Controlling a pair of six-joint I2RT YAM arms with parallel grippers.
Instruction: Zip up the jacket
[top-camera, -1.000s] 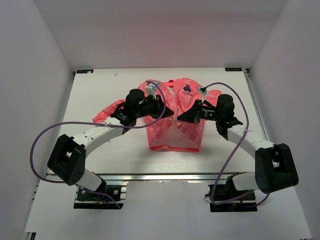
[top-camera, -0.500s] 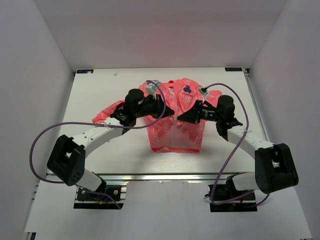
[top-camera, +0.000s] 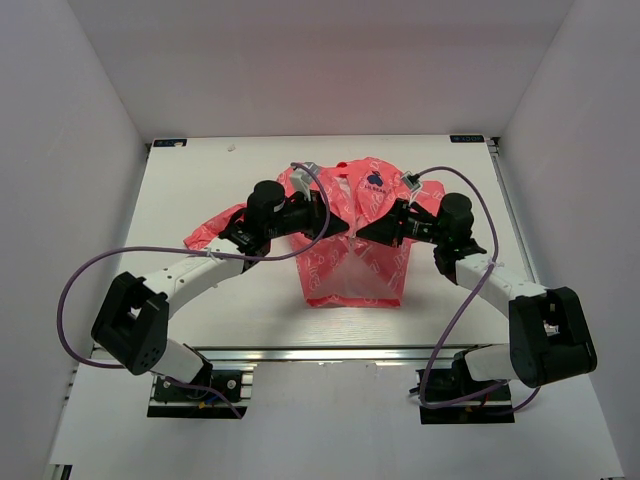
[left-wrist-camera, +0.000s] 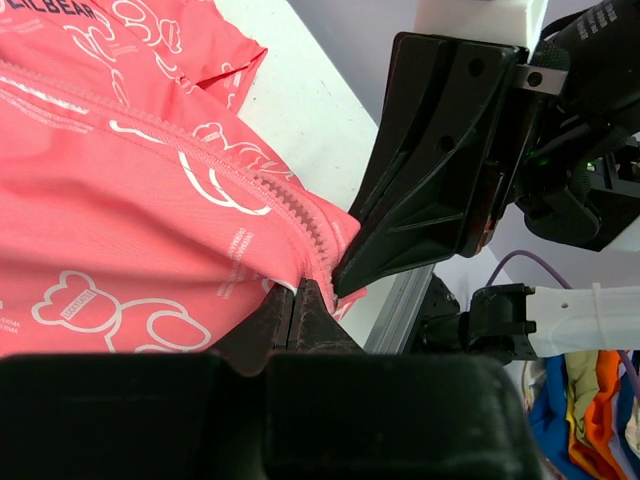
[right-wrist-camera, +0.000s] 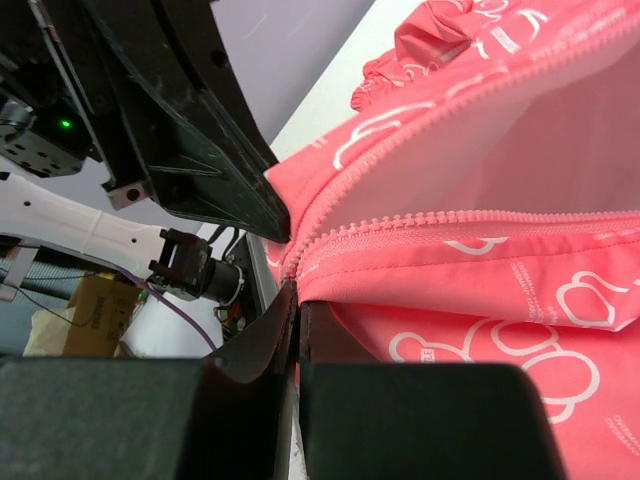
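Left tool (left-wrist-camera: 303, 292) is pinched tight on the jacket (top-camera: 350, 272) at its zipper (left-wrist-camera: 298, 215). Right tool (right-wrist-camera: 291, 292) is clamped on that same zipper edge, tip to tip with the left. I see the jacket spread mid-way across the bench (top-camera: 190, 190), collar at the far side.

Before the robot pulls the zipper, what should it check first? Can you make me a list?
1. Left jaws shut on the jacket edge: ok.
2. Right jaws shut on the jacket too: ok.
3. Zipper teeth joined: not ok, front gapes open.
4. Slider seated on both rows: cannot tell.
5. Jacket lying on the table: ok.
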